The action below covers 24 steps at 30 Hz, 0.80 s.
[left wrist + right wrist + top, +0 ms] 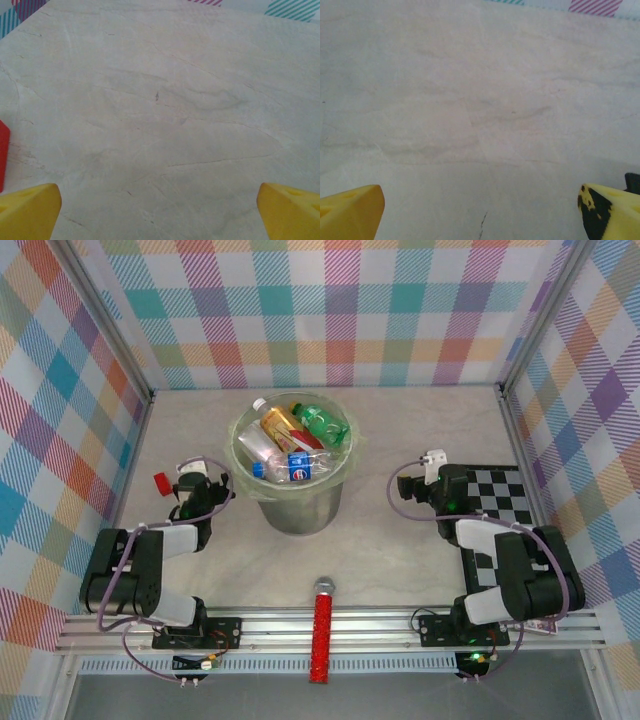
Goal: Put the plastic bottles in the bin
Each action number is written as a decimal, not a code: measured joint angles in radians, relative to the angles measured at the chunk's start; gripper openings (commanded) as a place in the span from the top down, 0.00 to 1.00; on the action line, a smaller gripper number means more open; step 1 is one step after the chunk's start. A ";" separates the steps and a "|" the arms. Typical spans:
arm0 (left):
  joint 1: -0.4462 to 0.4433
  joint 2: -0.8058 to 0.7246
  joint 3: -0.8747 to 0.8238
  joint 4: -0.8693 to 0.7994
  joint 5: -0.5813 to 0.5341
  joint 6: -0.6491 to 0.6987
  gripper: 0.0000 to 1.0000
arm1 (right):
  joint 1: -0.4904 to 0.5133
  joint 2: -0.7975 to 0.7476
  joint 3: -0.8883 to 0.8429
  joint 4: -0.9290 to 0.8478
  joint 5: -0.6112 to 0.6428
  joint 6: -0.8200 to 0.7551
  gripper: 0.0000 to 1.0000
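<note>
The plastic bottles [291, 445] lay piled inside the bin [300, 508] at the upper centre of the top view (green, amber and clear ones together), so the task looked finished. The left gripper [160, 212] and the right gripper [480, 212] each hung over bare table [400, 560], jaws spread wide and empty, probably because nothing remained to grasp.
</note>
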State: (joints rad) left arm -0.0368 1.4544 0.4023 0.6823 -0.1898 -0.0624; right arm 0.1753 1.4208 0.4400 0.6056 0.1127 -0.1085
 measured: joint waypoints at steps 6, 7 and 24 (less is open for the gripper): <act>0.000 0.026 -0.001 0.060 0.010 0.005 0.00 | -0.014 0.018 -0.030 0.077 0.000 -0.016 0.01; -0.001 0.034 -0.003 0.081 0.010 0.007 0.00 | -0.018 0.018 -0.035 0.092 -0.001 -0.016 0.01; -0.055 0.121 -0.014 0.178 -0.038 0.057 0.00 | -0.125 0.116 -0.080 0.253 -0.082 0.061 0.01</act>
State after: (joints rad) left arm -0.0914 1.5757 0.3885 0.8604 -0.2279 -0.0055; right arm 0.0505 1.5364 0.3603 0.8585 0.0307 -0.0479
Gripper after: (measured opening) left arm 0.997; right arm 0.990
